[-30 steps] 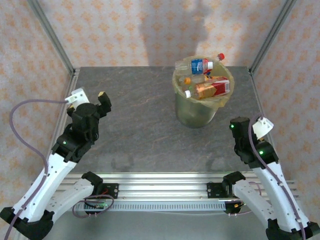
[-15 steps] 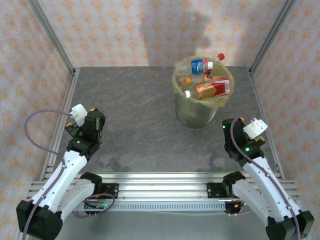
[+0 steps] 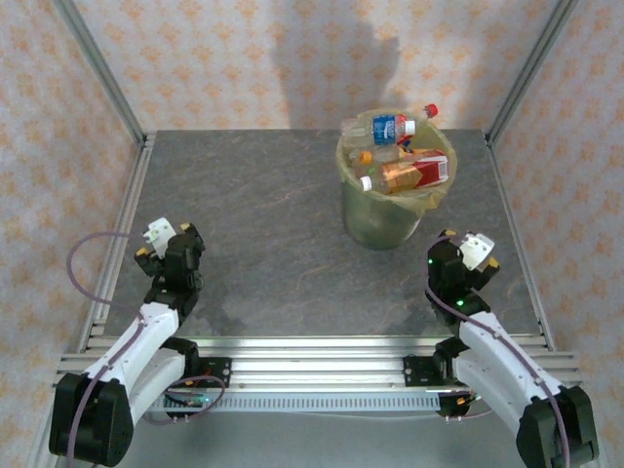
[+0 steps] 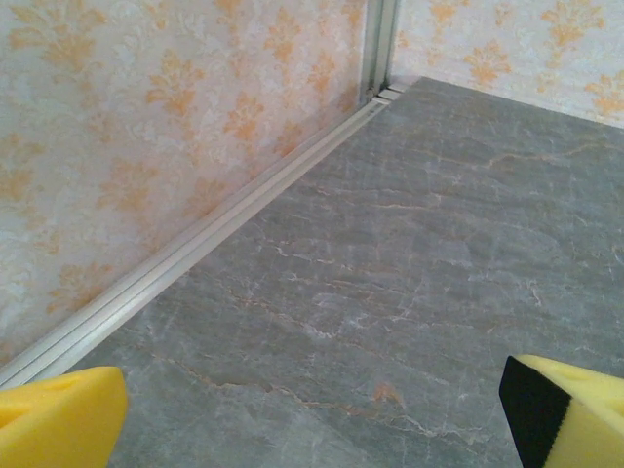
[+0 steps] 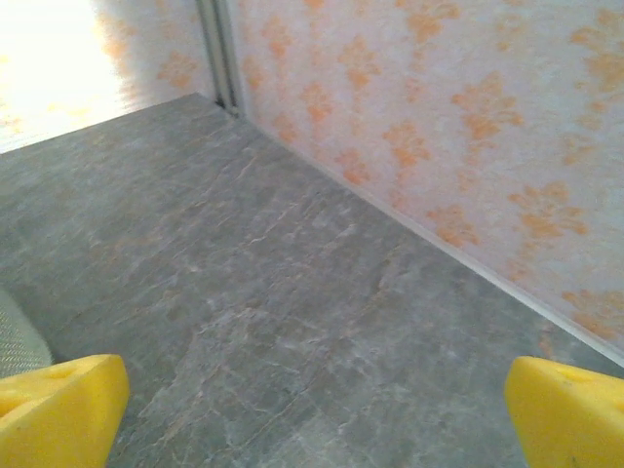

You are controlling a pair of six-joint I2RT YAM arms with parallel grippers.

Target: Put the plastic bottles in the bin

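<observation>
Plastic bottles [image 3: 414, 174], labels too small to read, filled the bin [image 3: 375, 224], nearer the right gripper [image 3: 468, 250] than the left gripper [image 3: 166, 242]; both gaped empty.

Bin [image 5: 16, 341] mostly cut off left

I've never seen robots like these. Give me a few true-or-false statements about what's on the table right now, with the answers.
1. The bin stands upright on the table. True.
2. The plastic bottles lie scattered on the table around the bin. False: they are piled inside the bin, up to its rim.
3. The left gripper and the right gripper are both open and hold nothing. True.
4. The right gripper hangs over the bin's mouth. False: it is raised over the table, on the near side of the bin.
5. A blue-labelled bottle lies on top of the pile. True.
</observation>
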